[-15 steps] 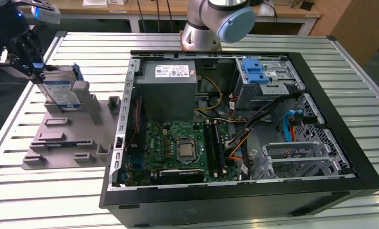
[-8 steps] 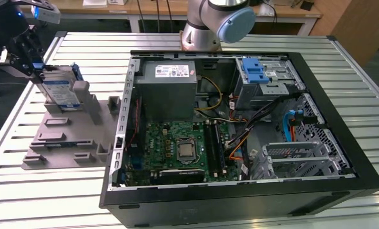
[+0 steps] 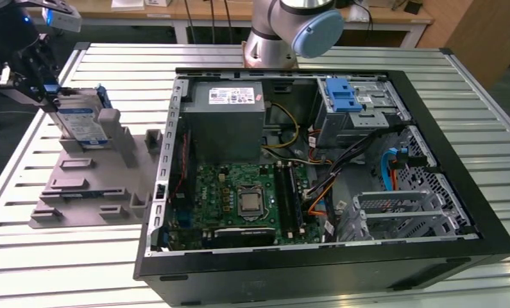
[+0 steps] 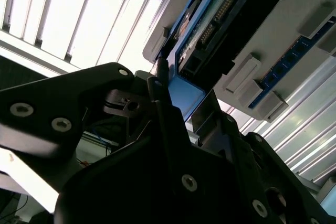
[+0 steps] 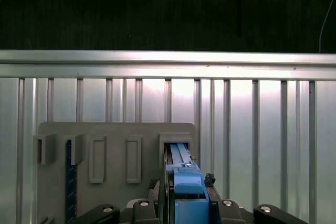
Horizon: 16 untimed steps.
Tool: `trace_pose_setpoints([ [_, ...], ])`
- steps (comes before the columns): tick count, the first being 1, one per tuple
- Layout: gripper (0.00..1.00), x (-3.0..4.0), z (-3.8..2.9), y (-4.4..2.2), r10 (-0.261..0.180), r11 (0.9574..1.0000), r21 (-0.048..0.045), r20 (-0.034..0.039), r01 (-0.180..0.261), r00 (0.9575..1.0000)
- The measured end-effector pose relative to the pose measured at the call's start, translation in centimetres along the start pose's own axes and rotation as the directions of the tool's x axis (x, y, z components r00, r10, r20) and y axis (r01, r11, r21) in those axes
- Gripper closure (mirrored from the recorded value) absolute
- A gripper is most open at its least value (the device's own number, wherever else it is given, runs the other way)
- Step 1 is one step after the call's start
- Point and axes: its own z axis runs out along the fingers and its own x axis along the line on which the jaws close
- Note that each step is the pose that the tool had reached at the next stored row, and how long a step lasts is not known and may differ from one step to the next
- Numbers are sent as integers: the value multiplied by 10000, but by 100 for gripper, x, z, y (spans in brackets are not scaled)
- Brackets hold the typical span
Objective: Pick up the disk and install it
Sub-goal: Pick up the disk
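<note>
Fingers point(image 4: 167, 114) clamped on the disk point(image 5: 187, 195), one each side of its blue carrier edge. Disk stands upright between them in the grey fixture point(image 3: 88, 189) on the tabletop point(image 3: 58, 256).

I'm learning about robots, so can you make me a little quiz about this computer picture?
1. True or false: the disk lies inside the computer case.
2. What does the disk stand in? A) a grey holder B) a bowl C) a drawer
3. Fill in: the gripper is nearest to the ____.
Key: 1 false; 2 A; 3 disk.
</note>
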Motion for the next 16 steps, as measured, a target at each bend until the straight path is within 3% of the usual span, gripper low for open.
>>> trace_pose_setpoints([
  [16,56,0,18,-1,2,10000,-62,8,-1,10000],
])
